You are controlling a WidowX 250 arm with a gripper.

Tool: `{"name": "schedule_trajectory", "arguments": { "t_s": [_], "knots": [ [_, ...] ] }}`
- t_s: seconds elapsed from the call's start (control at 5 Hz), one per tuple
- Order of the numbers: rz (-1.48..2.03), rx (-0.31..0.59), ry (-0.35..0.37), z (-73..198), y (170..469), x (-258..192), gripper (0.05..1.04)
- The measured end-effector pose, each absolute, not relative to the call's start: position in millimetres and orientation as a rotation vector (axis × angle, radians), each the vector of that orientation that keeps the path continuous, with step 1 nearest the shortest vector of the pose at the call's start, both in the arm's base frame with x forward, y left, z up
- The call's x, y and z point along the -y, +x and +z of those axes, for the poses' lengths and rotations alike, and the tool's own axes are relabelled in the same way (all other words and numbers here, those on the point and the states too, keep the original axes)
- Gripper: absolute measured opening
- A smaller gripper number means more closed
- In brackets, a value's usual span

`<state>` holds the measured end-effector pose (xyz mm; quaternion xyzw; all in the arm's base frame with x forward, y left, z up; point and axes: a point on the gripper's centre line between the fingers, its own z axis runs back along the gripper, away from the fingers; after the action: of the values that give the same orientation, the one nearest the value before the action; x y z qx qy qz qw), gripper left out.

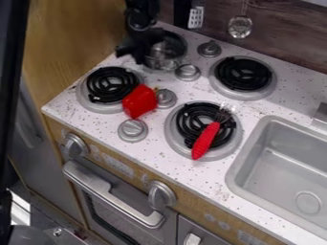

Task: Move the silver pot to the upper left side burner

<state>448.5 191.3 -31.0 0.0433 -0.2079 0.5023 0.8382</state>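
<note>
The black hand (129,57) is hanging beside the clear-sided silver pot (165,52) at the bench's (54,106) upper left, and whether it is gripping anything I cannot tell; a round ridged knob (187,72) is standing just in front of the pot; a smooth, blunt red pepper (139,101) is lying between the lower left burner (110,85) and another knob (166,98); a whisk (205,140) is resting across the lower right burner (201,125), its ribbed red handle pointing to the front, its thin wires to the back; the upper right burner (243,74) is showing black coils in a dull metal ring; a round-cornered grey sink (309,203) is sitting at the right; speckled white bench is meeting dark wood-grain wall (281,36) behind.
</note>
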Motion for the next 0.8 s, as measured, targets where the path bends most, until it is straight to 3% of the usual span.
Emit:
{"name": "schedule_trajectory", "arguments": {
  "t_s": [0.2,0.6,0.8],
  "knots": [
    [1.040,0.437,0.112,-24.6,453.4,-195.5,0.258],
    [0.928,0.381,0.154,-16.4,453.5,-192.6,0.858],
    [0.862,0.352,0.138,-12.8,452.8,-186.2,0.999]
  ]
}}
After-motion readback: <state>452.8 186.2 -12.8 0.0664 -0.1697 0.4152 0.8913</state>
